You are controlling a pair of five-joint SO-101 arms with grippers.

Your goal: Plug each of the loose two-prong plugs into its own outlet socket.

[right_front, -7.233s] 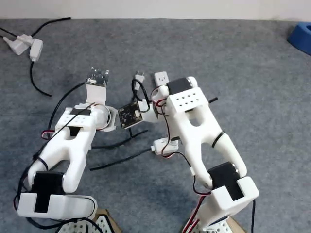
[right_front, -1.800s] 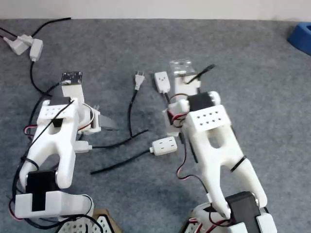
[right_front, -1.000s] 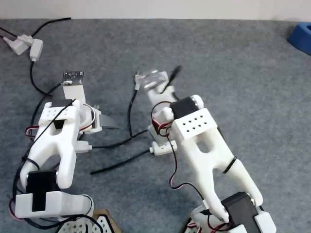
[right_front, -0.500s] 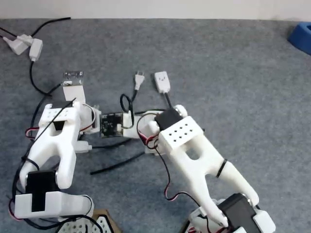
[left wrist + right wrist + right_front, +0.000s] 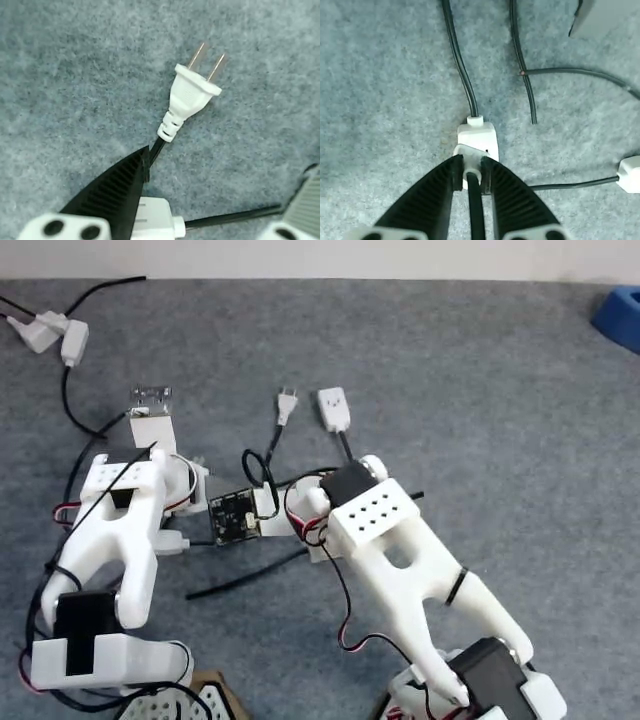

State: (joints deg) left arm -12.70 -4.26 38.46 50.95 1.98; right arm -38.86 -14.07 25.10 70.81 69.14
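Observation:
My right gripper (image 5: pixel 470 164) is shut on a white plug (image 5: pixel 470 156), whose black cable runs back between the fingers. The plug's front end sits against a white outlet socket (image 5: pixel 477 134); its prongs are hidden. In the high view this spot lies under the right arm's wrist (image 5: pixel 345 490), with a cable loop (image 5: pixel 255 465) beside it. Another loose plug (image 5: pixel 285 405) and a socket (image 5: pixel 333 408) lie farther out. My left gripper (image 5: pixel 230 162) is open just above the carpet. A two-prong plug (image 5: pixel 190 97) lies ahead of it, and a white connector (image 5: pixel 155 222) lies below.
Black cables (image 5: pixel 245 580) cross the grey carpet between the two arms. Two joined white connectors (image 5: pixel 55 335) with a cable lie at the far left corner. A blue object (image 5: pixel 620 315) sits at the far right edge. The left arm (image 5: pixel 120 520) stands close to the right wrist.
The right arm has swung back from the far plug and socket, rolled its wrist and come over the near socket, dragging a cable loop with it. The left arm has shifted a little.

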